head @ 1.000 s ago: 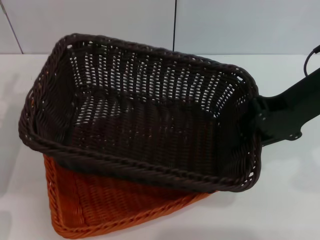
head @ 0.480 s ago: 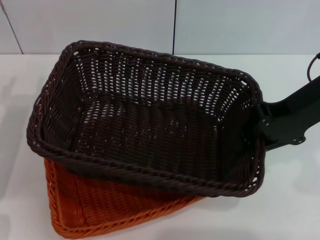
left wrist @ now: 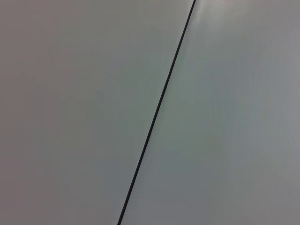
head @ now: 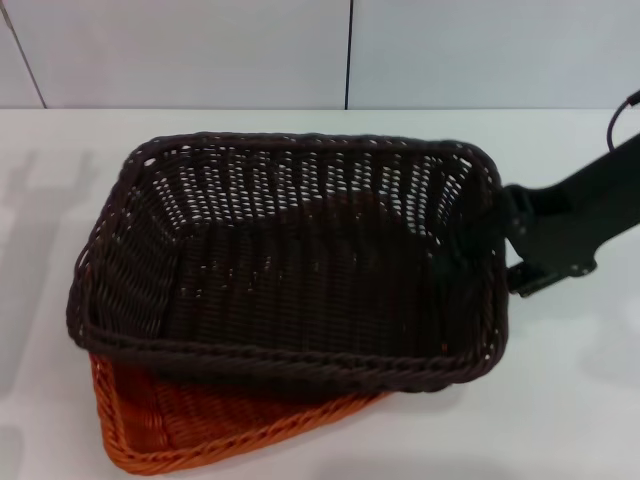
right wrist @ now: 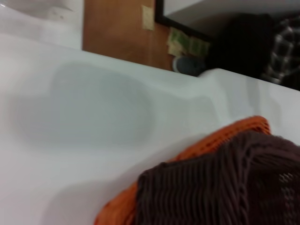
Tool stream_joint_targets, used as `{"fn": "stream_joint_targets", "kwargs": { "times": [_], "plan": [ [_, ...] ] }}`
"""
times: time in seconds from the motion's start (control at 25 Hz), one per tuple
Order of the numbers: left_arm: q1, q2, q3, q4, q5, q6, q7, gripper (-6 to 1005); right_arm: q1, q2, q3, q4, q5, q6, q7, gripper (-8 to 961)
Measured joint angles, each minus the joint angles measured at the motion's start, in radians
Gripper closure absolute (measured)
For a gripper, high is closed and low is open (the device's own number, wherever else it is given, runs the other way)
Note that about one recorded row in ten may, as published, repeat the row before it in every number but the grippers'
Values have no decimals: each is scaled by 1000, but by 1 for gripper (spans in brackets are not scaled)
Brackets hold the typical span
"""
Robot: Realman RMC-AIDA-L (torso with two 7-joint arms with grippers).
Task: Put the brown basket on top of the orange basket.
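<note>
The brown basket [head: 300, 270] sits over the orange basket [head: 200, 430], skewed to it, so only the orange basket's near left corner and near rim show under it. My right gripper [head: 503, 242] reaches in from the right and is letting go of the brown basket's right rim. Whether the brown basket rests fully on the orange one I cannot tell. The right wrist view shows the brown weave [right wrist: 220, 187] above an orange rim [right wrist: 220, 136]. My left gripper is out of view; its wrist view shows only a wall.
Both baskets are on a white table [head: 580, 400]. A white wall [head: 200, 50] with a dark vertical seam stands behind the table's far edge. The right arm's black link [head: 590, 210] runs off the right side.
The brown basket has come down and levelled out over the orange basket, its far side dropping and its left end swinging nearer. The right gripper stayed nearly in place.
</note>
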Motion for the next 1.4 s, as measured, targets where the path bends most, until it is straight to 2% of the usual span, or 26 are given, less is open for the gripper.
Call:
{"fn": "stream_joint_targets", "kwargs": {
  "times": [0.24, 0.44, 0.64, 0.88, 1.0, 1.16, 1.2, 1.28, 1.32, 1.36, 1.4],
  "plan": [
    [0, 4, -3, 0, 0, 5, 0, 170, 6, 16, 74, 17, 64, -38, -2, 453],
    [0, 6, -4, -5, 0, 6, 0, 170, -1, 25, 124, 41, 148, -69, -2, 277],
    [1, 8, -5, -6, 0, 6, 0, 170, -16, 45, 157, 65, 214, -120, -3, 278],
    [5, 8, -5, -6, 0, 4, -1, 169, -31, 54, 173, 89, 280, -185, -4, 277],
    [11, 8, -2, -7, 0, 1, 0, 169, -52, 70, 177, 92, 291, -262, -5, 277],
    [11, 8, -2, -7, 0, 1, -1, 169, -70, 77, 190, 82, 292, -318, -5, 278],
    [12, 8, -2, -8, 0, 0, -7, 169, -84, 86, 207, 72, 301, -358, -5, 278],
    [12, 9, -3, -11, 0, -1, -10, 169, -91, 91, 216, 68, 308, -378, -5, 278],
    [12, 9, -3, -11, 0, -1, -10, 170, -102, 99, 230, 71, 336, -432, -5, 278],
    [12, 9, -3, -11, 0, -1, -10, 170, -102, 99, 230, 71, 336, -432, -5, 278],
    [13, 9, -3, -16, 0, -1, -10, 170, -112, 102, 245, 86, 386, -496, -4, 278]
  ]
}}
